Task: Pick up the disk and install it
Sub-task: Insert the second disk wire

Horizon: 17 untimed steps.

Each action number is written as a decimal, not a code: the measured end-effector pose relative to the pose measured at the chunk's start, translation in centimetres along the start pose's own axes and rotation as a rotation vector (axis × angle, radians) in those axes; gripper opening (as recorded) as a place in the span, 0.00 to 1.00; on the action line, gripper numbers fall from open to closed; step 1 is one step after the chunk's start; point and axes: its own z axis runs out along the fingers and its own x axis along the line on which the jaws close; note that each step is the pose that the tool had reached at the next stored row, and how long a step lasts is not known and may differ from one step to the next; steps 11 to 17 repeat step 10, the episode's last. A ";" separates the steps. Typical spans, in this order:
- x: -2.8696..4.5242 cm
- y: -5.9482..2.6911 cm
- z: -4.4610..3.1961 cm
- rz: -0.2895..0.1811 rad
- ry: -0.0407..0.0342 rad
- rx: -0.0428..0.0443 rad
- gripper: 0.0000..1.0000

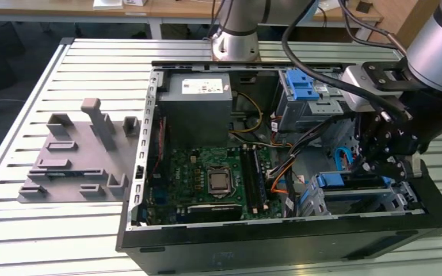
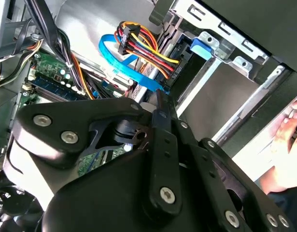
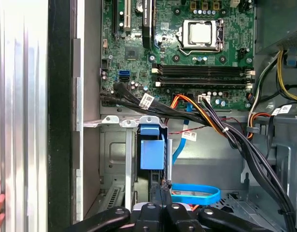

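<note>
The disk (image 1: 347, 179) sits on edge in the drive cage (image 1: 374, 201) at the case's near corner on the exterior view's right, its blue carrier bracket showing on top. Both wrist views show the same blue bracket (image 3: 152, 153) (image 2: 202, 47) in the silver cage. My black gripper (image 1: 382, 169) reaches down into the case right beside the disk. Its fingers are shut, pressed together, with the tips (image 3: 161, 186) (image 2: 160, 104) at the disk's cable end. I see nothing held between them.
The open computer case (image 1: 140, 172) holds a motherboard (image 1: 213, 178), a grey power supply box (image 1: 198, 109) and a second cage with a blue latch (image 1: 301, 92). A blue data cable (image 3: 194, 193) and coloured power wires (image 2: 148, 48) lie near the fingertips. A person's hand (image 2: 288, 150) rests by the case. A grey fixture (image 1: 79, 161) lies on the slatted table.
</note>
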 end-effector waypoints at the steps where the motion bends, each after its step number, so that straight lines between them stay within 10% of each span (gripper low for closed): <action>1: 0.00 0.00 -0.06 0.000 -0.0001 0.0000 0.11; 17: 0.00 -0.01 -0.29 0.000 -0.0001 0.0000 0.11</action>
